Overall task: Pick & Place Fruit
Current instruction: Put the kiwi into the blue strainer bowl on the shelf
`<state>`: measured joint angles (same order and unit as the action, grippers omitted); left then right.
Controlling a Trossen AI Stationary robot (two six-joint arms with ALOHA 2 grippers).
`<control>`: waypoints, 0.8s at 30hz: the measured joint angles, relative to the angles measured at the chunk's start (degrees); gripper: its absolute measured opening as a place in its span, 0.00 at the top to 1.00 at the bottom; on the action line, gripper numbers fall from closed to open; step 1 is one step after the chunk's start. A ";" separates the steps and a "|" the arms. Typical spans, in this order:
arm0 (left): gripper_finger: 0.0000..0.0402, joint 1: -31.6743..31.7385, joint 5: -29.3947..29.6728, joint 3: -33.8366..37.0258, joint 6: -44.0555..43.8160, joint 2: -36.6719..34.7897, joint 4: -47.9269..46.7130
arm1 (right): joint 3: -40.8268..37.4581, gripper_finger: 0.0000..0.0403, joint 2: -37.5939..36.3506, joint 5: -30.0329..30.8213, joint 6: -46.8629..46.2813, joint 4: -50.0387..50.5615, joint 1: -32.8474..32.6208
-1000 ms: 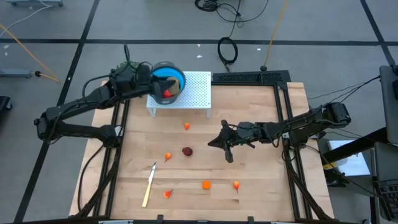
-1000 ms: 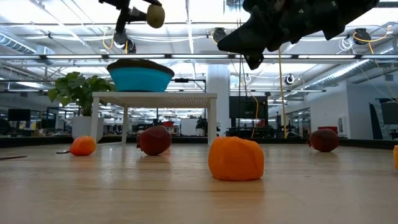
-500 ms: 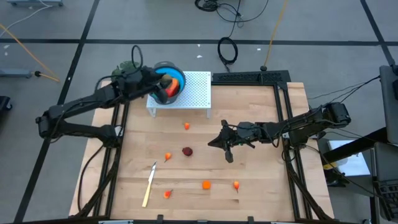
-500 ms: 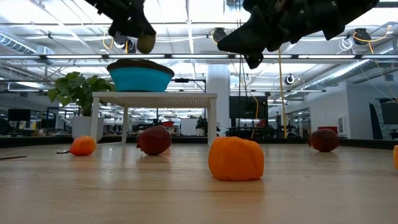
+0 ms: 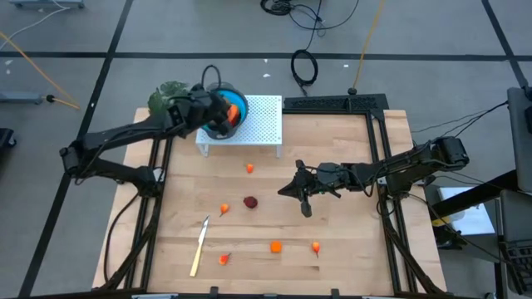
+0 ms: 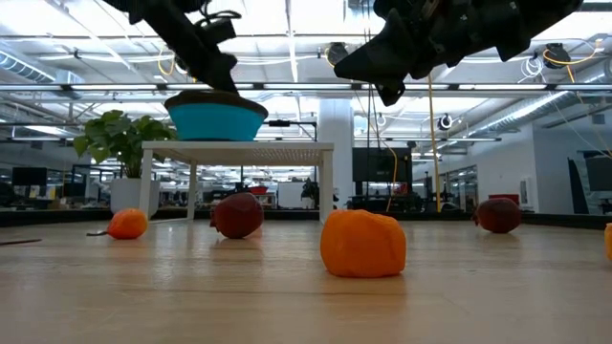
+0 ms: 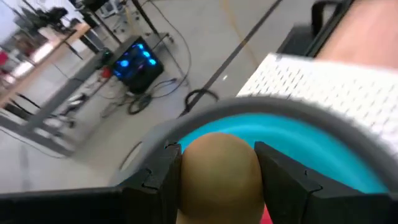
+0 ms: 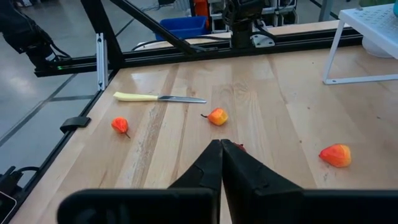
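Step in hand: dropping an olive-brown fruit into the blue bowl, as I judge it.
Left claw: the left claw grips the olive-brown fruit between both fingers, and hangs right over the bowl's rim.
Bowl: it sits on a white rack at the far side of the counter; something red-orange already lies inside.
How to do it well: bring the fruit over the middle of the bowl, not the rim, lower it close, then spread the fingers slowly so it settles rather than bounces out. Lift straight up afterwards, so the fingers do not catch the rim and drag the bowl off the rack.
Risk: the bowl looks light and sits raised; a nudge could tip it.
Right claw: the right claw is closed on nothing and hovers above the middle of the counter.
Fruit left: two dark red ones and several small orange pieces lie scattered on the counter, near a knife.
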<state>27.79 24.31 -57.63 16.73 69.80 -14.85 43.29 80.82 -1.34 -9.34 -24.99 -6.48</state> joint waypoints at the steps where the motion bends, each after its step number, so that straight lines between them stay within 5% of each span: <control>1: 0.57 0.00 0.41 0.00 1.99 0.49 -0.03 | 0.00 1.00 0.00 0.01 0.00 0.00 0.03; 6: 0.57 0.42 1.02 -0.02 8.20 2.68 0.62 | 0.00 1.00 0.00 0.20 0.00 0.00 0.12; 24: 0.57 1.22 2.15 -0.11 6.88 3.30 4.89 | 0.02 1.00 0.00 0.22 0.00 0.02 0.20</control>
<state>29.01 26.46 -57.74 23.61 73.10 -9.97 43.31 80.82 -1.13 -9.34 -24.97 -6.28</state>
